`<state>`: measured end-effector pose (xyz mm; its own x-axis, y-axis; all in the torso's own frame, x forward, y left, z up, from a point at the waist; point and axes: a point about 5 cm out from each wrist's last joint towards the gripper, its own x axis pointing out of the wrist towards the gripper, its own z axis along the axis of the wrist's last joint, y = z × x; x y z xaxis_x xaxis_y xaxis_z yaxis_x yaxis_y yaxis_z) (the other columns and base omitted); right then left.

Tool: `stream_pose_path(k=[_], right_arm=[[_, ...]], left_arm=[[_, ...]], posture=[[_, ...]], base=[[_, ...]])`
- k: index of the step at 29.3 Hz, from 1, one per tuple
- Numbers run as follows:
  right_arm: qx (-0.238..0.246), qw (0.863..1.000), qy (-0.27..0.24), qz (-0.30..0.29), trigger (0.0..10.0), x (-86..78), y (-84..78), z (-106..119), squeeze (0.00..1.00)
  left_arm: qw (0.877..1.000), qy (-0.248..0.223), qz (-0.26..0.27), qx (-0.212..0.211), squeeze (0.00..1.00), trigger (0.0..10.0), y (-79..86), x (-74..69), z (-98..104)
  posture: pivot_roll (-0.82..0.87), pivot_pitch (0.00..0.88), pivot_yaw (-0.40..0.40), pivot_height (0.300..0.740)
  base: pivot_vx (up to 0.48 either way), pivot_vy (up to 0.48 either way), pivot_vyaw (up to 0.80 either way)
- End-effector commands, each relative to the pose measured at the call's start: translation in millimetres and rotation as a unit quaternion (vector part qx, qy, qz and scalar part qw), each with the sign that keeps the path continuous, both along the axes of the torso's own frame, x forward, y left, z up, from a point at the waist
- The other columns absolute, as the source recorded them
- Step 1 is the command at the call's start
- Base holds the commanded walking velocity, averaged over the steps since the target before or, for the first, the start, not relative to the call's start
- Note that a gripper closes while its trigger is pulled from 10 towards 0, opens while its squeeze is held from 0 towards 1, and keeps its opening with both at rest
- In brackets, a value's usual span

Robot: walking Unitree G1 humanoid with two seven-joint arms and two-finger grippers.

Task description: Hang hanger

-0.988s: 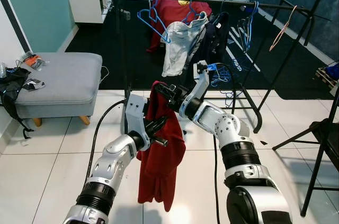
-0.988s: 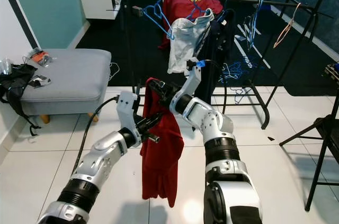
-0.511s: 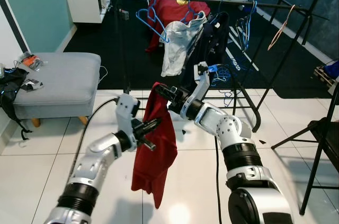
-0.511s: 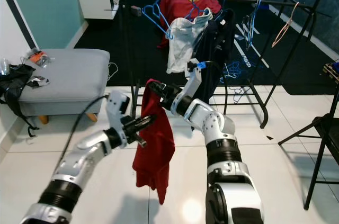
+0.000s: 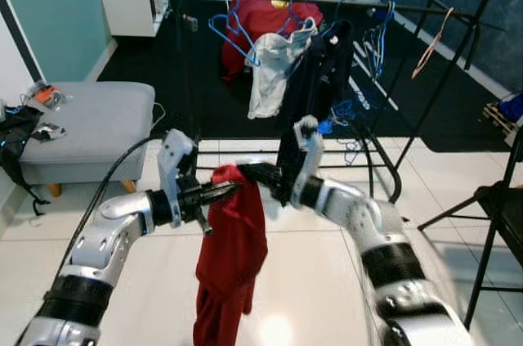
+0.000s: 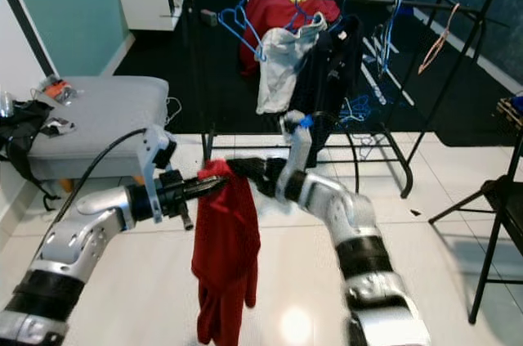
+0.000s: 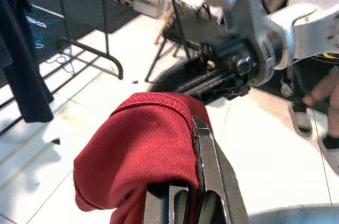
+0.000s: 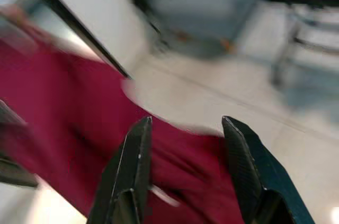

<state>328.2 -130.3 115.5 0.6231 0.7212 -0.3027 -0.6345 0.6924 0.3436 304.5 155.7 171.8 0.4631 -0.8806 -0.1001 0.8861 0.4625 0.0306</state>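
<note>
The red garment (image 5: 230, 256) hangs in mid-air above the white tiled floor (image 5: 310, 297), in front of the robot and short of the black clothes rack (image 5: 327, 4). Its top edge is bunched into a rounded fold, and the rest drapes straight down. No hanger can be made out inside the garment (the fold covers whatever supports it).

The left gripper (image 5: 222, 191) reaches in from the left at the height of the fold. In the left wrist view its black fingers (image 7: 209, 166) lie close together with the red fabric draped over and pinched between them, so it is clamped on the garment.

The right gripper (image 5: 252, 173) comes in from the right and meets the same fold from the opposite side. In the right wrist view its two fingers (image 8: 139, 155) stand apart with the red cloth just beyond them; the picture is blurred, and no contact with the cloth can be confirmed.

On the rack rail behind hang a blue hanger (image 5: 233, 31), a pale garment and a dark garment; a red shirt (image 5: 261, 19) lies behind the rack. A grey ottoman (image 5: 86, 129) stands on the left.
</note>
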Motion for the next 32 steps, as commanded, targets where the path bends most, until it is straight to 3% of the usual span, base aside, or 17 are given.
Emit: stream_pose_path(k=[1,6,7,9,10,12,13,14,15,16,17,20,22,24,29,30,32], right_arm=[[-0.006,0.999,-0.025,-0.039,10.0,2.1,-7.7,3,0.00],[-0.057,0.977,-0.021,-0.205,10.0,0.6,-42.8,-17,0.00],[-0.064,0.969,-0.034,-0.238,10.0,-0.1,-48.9,-19,0.00],[-0.075,0.961,-0.043,-0.262,10.0,-0.2,-53.6,-21,0.00],[-0.068,0.960,-0.045,-0.270,10.0,-0.3,-55.5,-21,0.00],[-0.068,0.960,-0.045,-0.270,10.0,-0.3,-55.5,-21,0.00],[-0.070,0.958,-0.062,-0.272,10.0,-0.6,-57.2,-20,0.00],[-0.070,0.958,-0.062,-0.272,10.0,-0.6,-57.2,-20,0.00],[-0.064,0.956,-0.073,-0.276,10.0,-1.3,-57.9,-20,0.00],[-0.064,0.956,-0.073,-0.276,10.0,-1.3,-57.9,-20,0.00],[-0.067,0.953,-0.084,-0.283,10.0,-1.8,-58.1,-21,0.00],[-0.067,0.953,-0.084,-0.283,10.0,-1.8,-58.1,-21,0.00],[-0.096,0.948,-0.080,-0.293,10.0,-1.9,-52.0,-26,0.00],[-0.103,0.949,-0.079,-0.286,10.0,-2.8,-46.6,-29,0.00],[-0.114,0.954,-0.088,-0.262,10.0,-5.5,-36.1,-34,0.00],[-0.120,0.954,-0.093,-0.257,10.0,-6.1,-32.6,-36,0.00],[-0.120,0.954,-0.093,-0.257,10.0,-6.1,-32.6,-36,0.00]], left_arm=[[0.999,0.007,-0.035,0.007,0.00,0.0,-3.3,-5.9,2],[1.000,0.008,-0.015,0.003,0.00,0.0,0.8,-4.6,2],[1.000,0.006,0.016,-0.001,0.00,3.2,3.2,-0.9,0],[0.998,0.005,0.063,-0.003,0.00,3.2,6.7,5.3,-3],[0.990,0.019,0.139,-0.028,0.00,10.0,11.7,14.0,-9],[0.990,0.019,0.139,-0.028,0.00,10.0,11.7,14.0,-9],[0.975,0.044,0.210,-0.049,0.00,10.0,16.1,19.7,-18],[0.975,0.044,0.210,-0.049,0.00,10.0,16.1,19.7,-18],[0.959,0.069,0.268,-0.061,0.00,10.0,18.6,20.8,-32],[0.959,0.069,0.268,-0.061,0.00,10.0,18.6,20.8,-32],[0.934,0.083,0.340,-0.072,0.00,10.0,21.9,20.0,-47],[0.934,0.083,0.340,-0.072,0.00,10.0,21.9,20.0,-47],[0.889,0.077,0.443,-0.086,0.00,10.0,27.7,10.0,-71],[0.878,0.059,0.470,-0.075,0.00,10.0,27.9,5.7,-76],[0.872,0.057,0.486,0.006,0.00,10.0,26.7,0.2,-88],[0.886,0.072,0.459,0.019,0.00,10.0,22.3,-3.0,-93],[0.886,0.072,0.459,0.019,0.00,10.0,22.3,-3.0,-93]], posture=[[-0.06,0.000,-0.070,0.740],[-0.06,0.000,-0.051,0.740],[-0.06,0.000,-0.045,0.740],[-0.06,0.000,-0.045,0.740],[-0.06,0.000,-0.040,0.740],[-0.06,0.000,-0.040,0.740],[-0.06,0.000,-0.038,0.740],[-0.06,0.000,-0.038,0.740],[-0.06,0.000,-0.040,0.740],[-0.06,0.000,-0.040,0.740],[-0.06,0.000,-0.041,0.740],[-0.06,0.000,-0.041,0.740],[-0.07,0.020,-0.059,0.740],[-0.07,0.021,-0.064,0.740],[-0.05,0.035,-0.084,0.740],[-0.05,0.042,-0.080,0.740],[-0.05,0.042,-0.080,0.740]], base=[[0.000,0.000,0.00],[0.000,0.000,0.00],[0.000,0.000,0.00],[0.000,0.000,0.00],[0.000,0.000,0.00],[0.000,0.000,0.00],[0.000,0.000,0.00],[0.000,0.000,0.00],[0.000,0.000,0.00],[0.000,0.000,0.00],[0.000,0.000,0.00],[0.000,0.000,0.00],[0.000,0.000,0.00],[0.000,0.000,0.00],[0.000,0.000,0.00],[0.000,0.000,0.00],[0.000,0.000,0.00]])
